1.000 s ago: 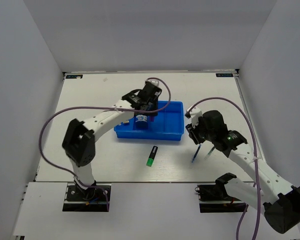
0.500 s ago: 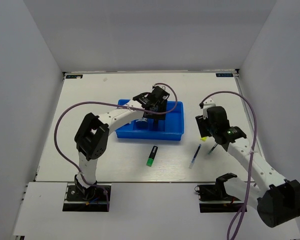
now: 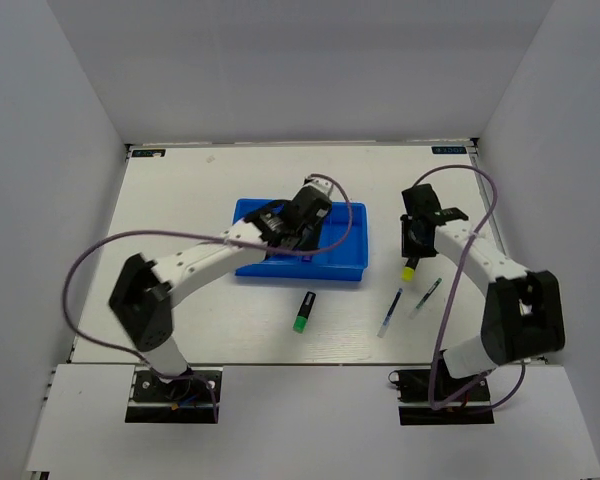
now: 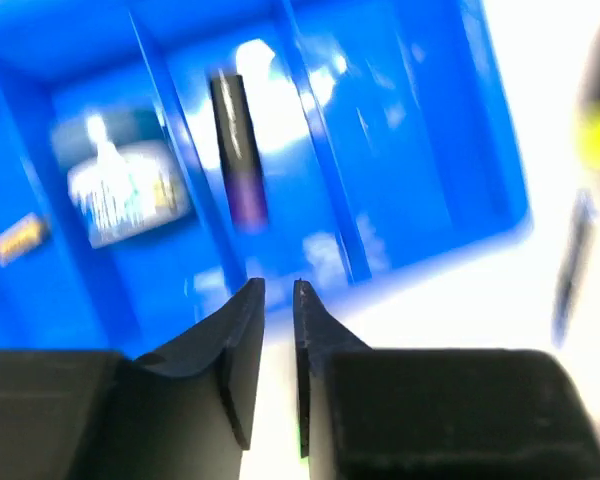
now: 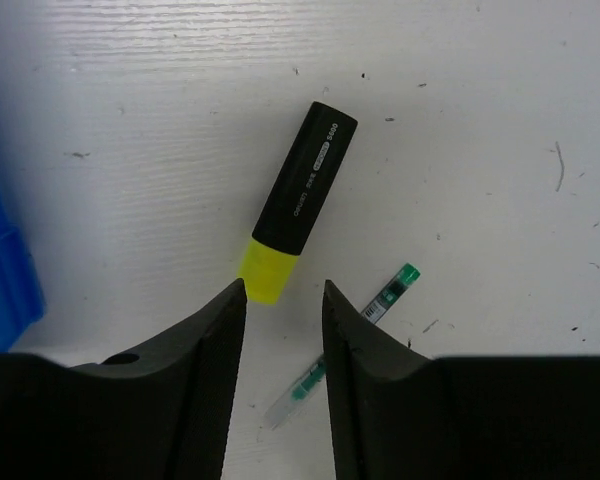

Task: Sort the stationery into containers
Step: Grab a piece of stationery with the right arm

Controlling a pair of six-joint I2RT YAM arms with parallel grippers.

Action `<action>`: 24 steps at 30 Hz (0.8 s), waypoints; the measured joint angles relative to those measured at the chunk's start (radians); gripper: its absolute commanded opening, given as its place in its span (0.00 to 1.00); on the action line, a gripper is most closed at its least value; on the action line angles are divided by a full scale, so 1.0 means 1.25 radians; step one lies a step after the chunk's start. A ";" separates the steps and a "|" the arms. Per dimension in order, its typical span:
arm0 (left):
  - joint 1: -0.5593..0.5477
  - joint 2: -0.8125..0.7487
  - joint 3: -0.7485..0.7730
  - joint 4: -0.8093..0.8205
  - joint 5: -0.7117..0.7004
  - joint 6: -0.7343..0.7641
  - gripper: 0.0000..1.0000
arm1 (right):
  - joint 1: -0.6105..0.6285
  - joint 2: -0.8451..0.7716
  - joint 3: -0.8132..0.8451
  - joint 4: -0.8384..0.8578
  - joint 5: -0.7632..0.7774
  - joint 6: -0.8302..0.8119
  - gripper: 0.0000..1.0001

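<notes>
The blue tray [image 3: 345, 262] lies mid-table. In the left wrist view its compartments [image 4: 400, 130] hold a purple marker [image 4: 238, 150], the white-labelled tub [image 4: 125, 185] and a small blurred item [image 4: 18, 238]. My left gripper [image 3: 292, 228] [image 4: 279, 285] hovers over the tray's near edge, its jaws almost together and empty. My right gripper [image 3: 412, 245] [image 5: 283, 290] is partly open and empty just above the yellow marker [image 3: 410, 268] [image 5: 300, 195]. The teal pen [image 3: 427, 296] [image 5: 390, 290], the blue pen [image 3: 390, 313] and the green-black marker [image 3: 303, 312] lie on the table.
White walls close in the table on the left, back and right. The tray's corner [image 5: 0, 270] shows at the left of the right wrist view. A purple cable loops over each arm.
My right arm has swung away from the pens toward the far side and now sits over the yellow marker. My left arm has shifted its pose, with its gripper still over the tray.
</notes>
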 measured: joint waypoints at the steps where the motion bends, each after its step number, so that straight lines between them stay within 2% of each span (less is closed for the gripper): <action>1: -0.021 -0.056 -0.040 0.003 -0.011 0.009 0.28 | -0.006 0.033 0.014 -0.006 -0.001 0.011 0.38; 3: -0.065 -0.170 -0.121 0.008 -0.022 0.023 0.41 | -0.016 0.078 0.025 -0.009 0.000 0.028 0.38; 4: -0.092 -0.226 -0.159 0.007 -0.023 0.030 0.53 | -0.021 0.092 0.026 -0.013 -0.001 0.034 0.38; 7: -0.148 -0.340 -0.266 0.011 -0.025 0.034 0.65 | -0.035 0.120 0.026 -0.027 -0.001 0.048 0.40; 15: -0.201 -0.348 -0.439 0.027 -0.030 0.030 0.68 | -0.067 0.202 0.062 -0.037 -0.014 0.062 0.43; 24: -0.206 -0.328 -0.477 0.095 -0.054 0.033 0.68 | -0.090 0.256 0.075 -0.023 -0.067 0.074 0.47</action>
